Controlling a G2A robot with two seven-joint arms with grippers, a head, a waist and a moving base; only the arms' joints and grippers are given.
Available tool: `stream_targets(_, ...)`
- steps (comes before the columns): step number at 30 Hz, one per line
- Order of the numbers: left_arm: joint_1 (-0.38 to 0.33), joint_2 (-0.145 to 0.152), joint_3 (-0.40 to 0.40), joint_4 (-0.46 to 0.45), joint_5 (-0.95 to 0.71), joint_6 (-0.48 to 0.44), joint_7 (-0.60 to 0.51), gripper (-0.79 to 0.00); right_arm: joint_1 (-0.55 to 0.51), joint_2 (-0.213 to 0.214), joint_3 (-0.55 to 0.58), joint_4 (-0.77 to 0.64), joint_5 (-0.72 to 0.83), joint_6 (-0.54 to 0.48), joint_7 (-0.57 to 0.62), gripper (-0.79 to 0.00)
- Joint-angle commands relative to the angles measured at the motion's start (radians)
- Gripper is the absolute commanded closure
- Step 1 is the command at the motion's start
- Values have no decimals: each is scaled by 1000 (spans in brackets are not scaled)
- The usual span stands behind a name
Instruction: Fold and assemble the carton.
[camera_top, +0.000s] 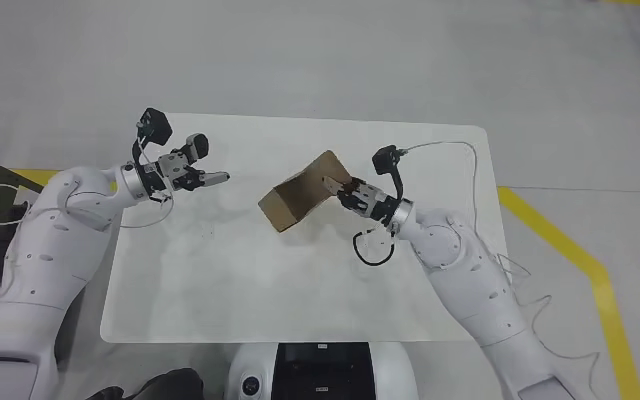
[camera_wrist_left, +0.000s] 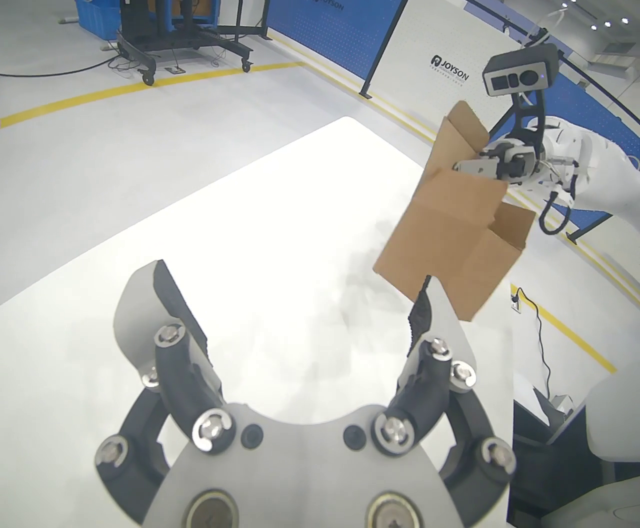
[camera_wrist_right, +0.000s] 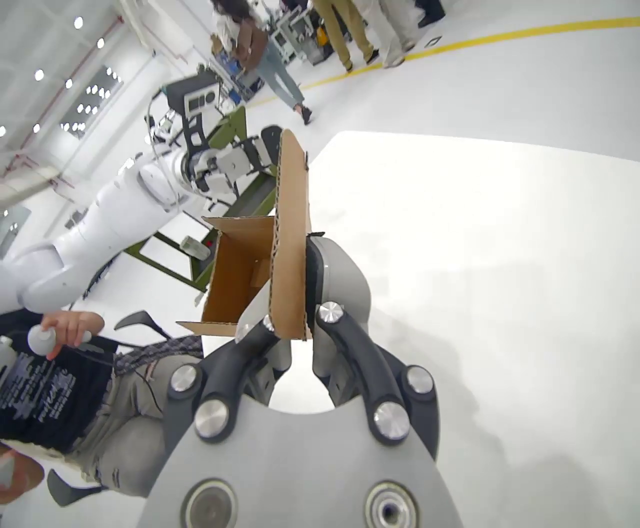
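A brown cardboard carton (camera_top: 300, 193) hangs tilted above the middle of the white table (camera_top: 250, 290), partly unfolded, with loose flaps. My right gripper (camera_top: 345, 192) is shut on one of its side panels; in the right wrist view the panel (camera_wrist_right: 290, 240) stands edge-on between the gripper's (camera_wrist_right: 287, 295) two fingers. In the left wrist view the carton (camera_wrist_left: 450, 235) shows tilted in the air, with its open end turned away. My left gripper (camera_top: 218, 178) stands open over the table's left part, well apart from the carton, with nothing between its fingers (camera_wrist_left: 170, 305).
The table's top around the carton is bare. A black cable (camera_top: 370, 250) loops from the right arm over the table. The table's far edge is the one nearest the carton.
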Motion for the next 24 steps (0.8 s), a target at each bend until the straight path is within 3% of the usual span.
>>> stream_targets(1, -2, -3, 6, -10, 14, -7, 10, -785, -18, 2, 24, -8, 28, 12, -35, 0)
stream_targets(6, -6, -15, 29, -66, 85, -19, 80, -785, -48, 1, 55, -22, 109, 22, -102, 0)
stream_targets(12, -12, -28, 49, -112, 269, -19, 243, -785, -57, -4, 48, -24, 168, 7, -123, 0)
stream_targets(24, -12, -28, 49, -112, 269, -19, 243, -785, -57, -4, 48, -24, 168, 7, -123, 0)
